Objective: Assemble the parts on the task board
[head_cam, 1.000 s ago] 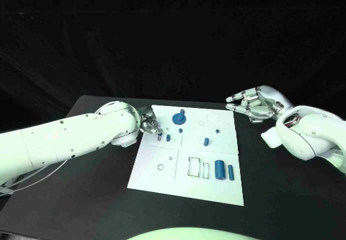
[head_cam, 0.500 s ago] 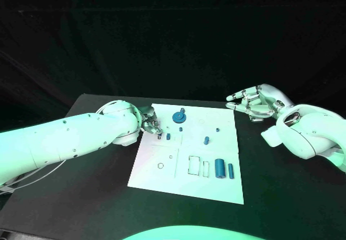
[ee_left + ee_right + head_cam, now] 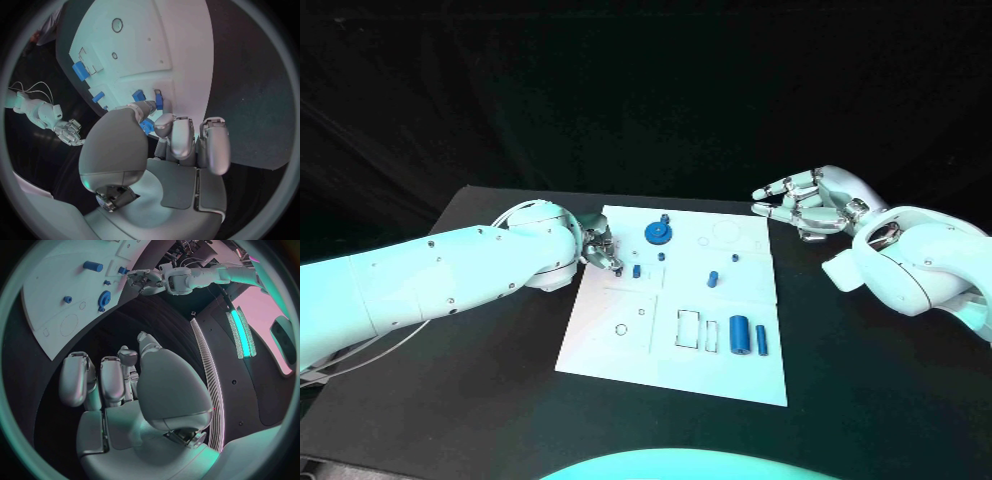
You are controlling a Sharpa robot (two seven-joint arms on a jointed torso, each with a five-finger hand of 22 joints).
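On the black table the white board lies in the middle, with blue parts spread over it. At the board's far left edge the left hand has its fingers curled down over the surface; in the left wrist view the fingertips close in around a small blue part, but whether they actually grip it I cannot tell, since thumb and fingers hide most of it. Just beside that hand stands a short blue peg, and a little farther back a blue gear sits on the board. Near the board's centre is another small blue peg. Toward the near edge, a rectangular outline is marked on the board, with a narrower outline at its right side, then a thicker blue cylinder and a slimmer blue rod, all lying side by side and close together. The right hand hovers off the board, over the table beyond the board's far right corner, fingers curled loosely inward with nothing in them; the right wrist view shows its palm bare.
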